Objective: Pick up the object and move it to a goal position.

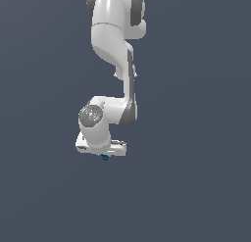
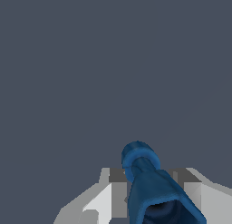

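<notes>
The white arm (image 1: 115, 55) reached down against a plain slate-grey backdrop, its gripper (image 1: 104, 155) pointing downward. The blue spool (image 1: 104, 157) sat just under the hand, clamped between the grey fingers (image 2: 118, 191), as the wrist view showed, one knobbly end jutting out past them. In the exterior view only a speck of blue was visible.

Simulated scene rather than a real room: a flat, uniform slate-grey backdrop fills both views, with no walls, furniture or visible floor edge. The white-and-grey robot arm (image 1: 115, 64) shows smooth, render-like shading, and the wrist view shows the same featureless grey field
</notes>
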